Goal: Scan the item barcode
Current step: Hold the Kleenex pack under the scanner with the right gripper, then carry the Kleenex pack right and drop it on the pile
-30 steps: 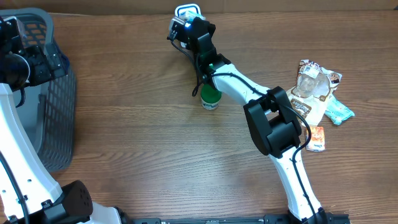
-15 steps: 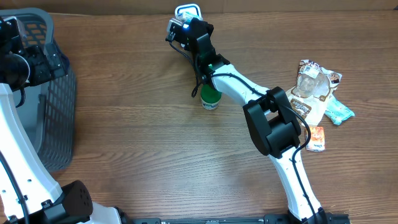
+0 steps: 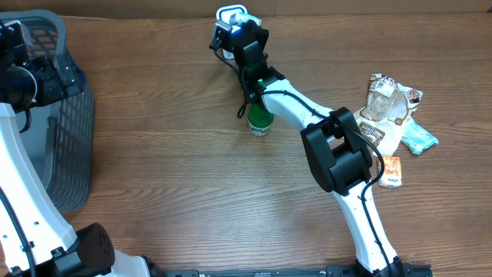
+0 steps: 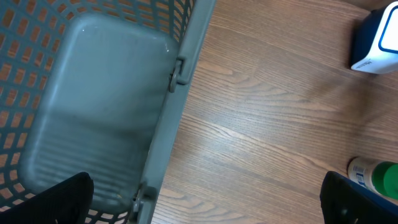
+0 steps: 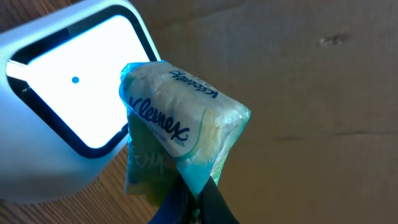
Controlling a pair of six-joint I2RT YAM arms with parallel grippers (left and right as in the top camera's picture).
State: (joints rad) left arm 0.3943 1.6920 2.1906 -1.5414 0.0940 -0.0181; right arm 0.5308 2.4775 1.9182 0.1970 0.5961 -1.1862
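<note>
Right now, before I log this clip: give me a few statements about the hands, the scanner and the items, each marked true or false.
1. The right hand grips a Kleenex pack. True.
2. The pack is held in front of the scanner, whose window is lit. True.
3. The green bottle is inside the basket. False: it is on the table, beside the right arm.
4. The left hand is shut on a snack packet. False: it is open and empty, above the basket's edge.
</note>
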